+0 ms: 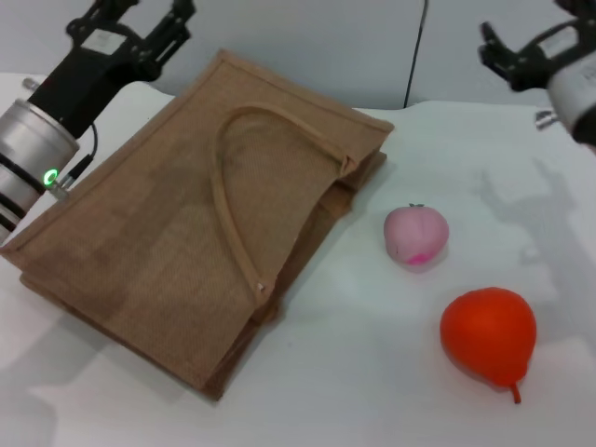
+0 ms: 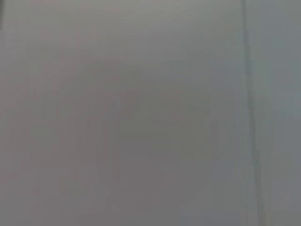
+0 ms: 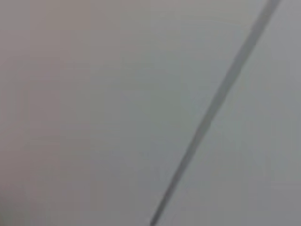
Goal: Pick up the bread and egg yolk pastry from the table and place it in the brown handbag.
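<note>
Bread & pastry not visible, prob already inside brown handbag (image 1: 168,242) below left gripper (image 1: 140,28); both grippers open, right gripper (image 1: 521,56) raised

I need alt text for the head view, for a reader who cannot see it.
A brown handbag lies flat on a white table, with a pink peach and a red-orange pear to its right. The left gripper and right gripper hang raised at the far corners.

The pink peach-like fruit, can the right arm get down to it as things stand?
Probably yes. The pink fruit lies alone on the table, apart from the red pear-shaped fruit and brown handbag; the right gripper is raised behind it.
</note>
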Controlling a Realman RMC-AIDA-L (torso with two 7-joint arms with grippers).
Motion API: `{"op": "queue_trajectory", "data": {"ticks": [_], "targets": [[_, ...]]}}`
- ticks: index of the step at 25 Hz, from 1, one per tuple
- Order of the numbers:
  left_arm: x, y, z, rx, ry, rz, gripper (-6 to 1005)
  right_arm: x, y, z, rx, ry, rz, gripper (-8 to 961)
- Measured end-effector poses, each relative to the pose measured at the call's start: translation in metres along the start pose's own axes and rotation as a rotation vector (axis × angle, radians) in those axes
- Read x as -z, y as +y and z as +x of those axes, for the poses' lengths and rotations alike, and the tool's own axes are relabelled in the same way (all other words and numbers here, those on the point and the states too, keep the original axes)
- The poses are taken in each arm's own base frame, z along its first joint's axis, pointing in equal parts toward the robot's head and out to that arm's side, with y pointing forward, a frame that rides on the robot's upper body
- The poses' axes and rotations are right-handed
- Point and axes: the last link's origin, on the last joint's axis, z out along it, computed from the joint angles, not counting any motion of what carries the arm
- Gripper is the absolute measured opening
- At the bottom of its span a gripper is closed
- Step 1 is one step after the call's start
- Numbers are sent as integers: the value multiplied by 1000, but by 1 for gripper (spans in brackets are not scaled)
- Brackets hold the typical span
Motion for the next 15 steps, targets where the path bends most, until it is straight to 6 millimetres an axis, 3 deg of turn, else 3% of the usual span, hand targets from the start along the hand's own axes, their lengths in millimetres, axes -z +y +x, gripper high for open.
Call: {"op": "queue_trajectory", "data": {"ticks": [4, 5, 8, 15], "targets": [[8, -4, -7, -14, 13, 96, 706, 16, -2, 32, -99, -51, 120, 884], [9, -3, -9, -15, 12, 117, 726, 16, -2, 32, -99, -51, 120, 884], [12, -4, -12, -11, 20, 161, 724, 25, -3, 50, -193, -87, 150, 884], [15, -9, -20, 17, -17, 232, 720, 38, -1, 64, -238, -173, 167, 884]]}}
